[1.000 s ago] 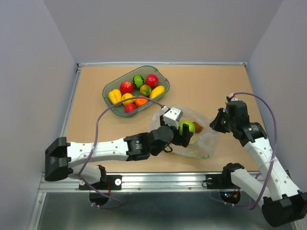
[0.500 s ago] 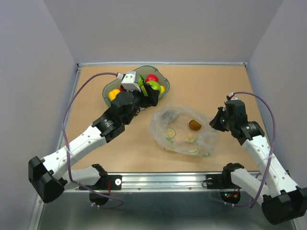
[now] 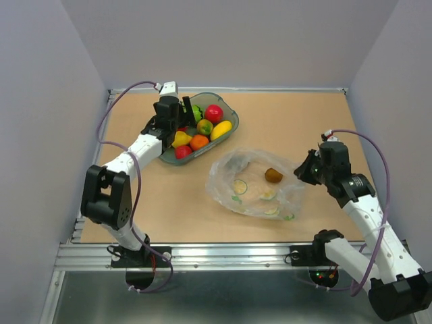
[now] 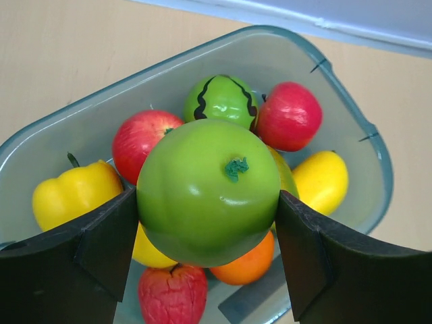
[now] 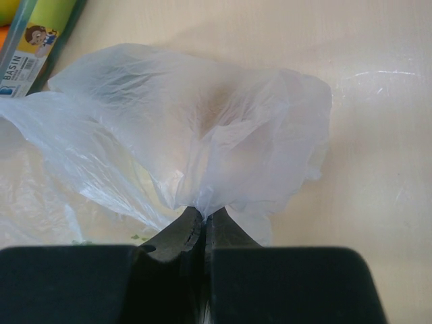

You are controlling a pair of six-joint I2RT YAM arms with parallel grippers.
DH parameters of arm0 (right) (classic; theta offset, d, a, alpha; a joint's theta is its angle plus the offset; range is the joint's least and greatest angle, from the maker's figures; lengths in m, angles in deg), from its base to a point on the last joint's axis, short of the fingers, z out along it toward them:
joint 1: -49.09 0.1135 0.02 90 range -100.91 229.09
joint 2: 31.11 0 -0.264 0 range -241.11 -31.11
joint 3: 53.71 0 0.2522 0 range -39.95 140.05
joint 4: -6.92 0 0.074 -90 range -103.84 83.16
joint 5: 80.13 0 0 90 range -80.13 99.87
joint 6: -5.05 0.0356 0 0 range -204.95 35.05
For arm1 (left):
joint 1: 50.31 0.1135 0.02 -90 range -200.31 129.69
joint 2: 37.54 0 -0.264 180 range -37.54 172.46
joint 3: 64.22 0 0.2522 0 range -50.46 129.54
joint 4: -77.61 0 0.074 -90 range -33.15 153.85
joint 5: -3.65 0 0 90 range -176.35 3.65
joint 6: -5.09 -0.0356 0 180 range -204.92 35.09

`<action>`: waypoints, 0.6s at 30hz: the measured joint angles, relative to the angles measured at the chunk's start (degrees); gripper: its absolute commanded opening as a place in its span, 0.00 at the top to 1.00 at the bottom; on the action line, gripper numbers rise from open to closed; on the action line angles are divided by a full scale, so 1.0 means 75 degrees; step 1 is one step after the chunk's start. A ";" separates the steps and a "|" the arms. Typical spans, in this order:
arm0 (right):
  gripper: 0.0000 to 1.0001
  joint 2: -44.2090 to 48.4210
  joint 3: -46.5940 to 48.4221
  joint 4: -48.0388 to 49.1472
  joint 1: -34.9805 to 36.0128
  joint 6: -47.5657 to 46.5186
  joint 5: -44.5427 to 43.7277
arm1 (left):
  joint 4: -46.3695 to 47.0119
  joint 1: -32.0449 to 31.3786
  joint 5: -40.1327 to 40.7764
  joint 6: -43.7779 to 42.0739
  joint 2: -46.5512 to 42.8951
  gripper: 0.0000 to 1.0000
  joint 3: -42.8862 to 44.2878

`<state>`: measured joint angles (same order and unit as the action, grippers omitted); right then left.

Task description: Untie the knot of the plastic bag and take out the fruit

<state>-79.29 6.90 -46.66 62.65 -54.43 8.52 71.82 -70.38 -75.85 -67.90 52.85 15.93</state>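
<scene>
My left gripper (image 4: 206, 202) is shut on the green apple (image 4: 209, 182) and holds it just over the fruit in the grey tray (image 4: 354, 125). In the top view this gripper (image 3: 177, 123) is over the tray's left half and hides the apple. The clear plastic bag (image 3: 256, 187) lies open on the table's middle, with the brown kiwi (image 3: 273, 175) inside it. My right gripper (image 3: 307, 171) is shut on the bag's right edge. In the right wrist view the jaws (image 5: 204, 217) pinch a gathered fold of the bag (image 5: 196, 128).
The tray (image 3: 228, 112) at the back left holds a yellow pepper (image 4: 73, 194), red apples (image 4: 138, 138), a striped green fruit (image 4: 223, 98), a long yellow fruit (image 4: 321, 179) and an orange (image 4: 251, 262). Walls enclose the table.
My left arm has carried the green apple from the bag to the tray and now holds it over the tray's left half. The right gripper has stayed shut on the bag.
</scene>
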 measured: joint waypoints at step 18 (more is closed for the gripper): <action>0.99 0.0364 0.0000 -0.0009 0.0000 0.0125 0.0638 | -0.0344 0.0038 -0.0417 0.0050 -0.0134 0.01 0.0356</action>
<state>-76.56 6.90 -46.72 62.65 -53.49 13.31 69.24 -70.10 -78.98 -67.53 51.84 18.59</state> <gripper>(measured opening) 0.031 0.986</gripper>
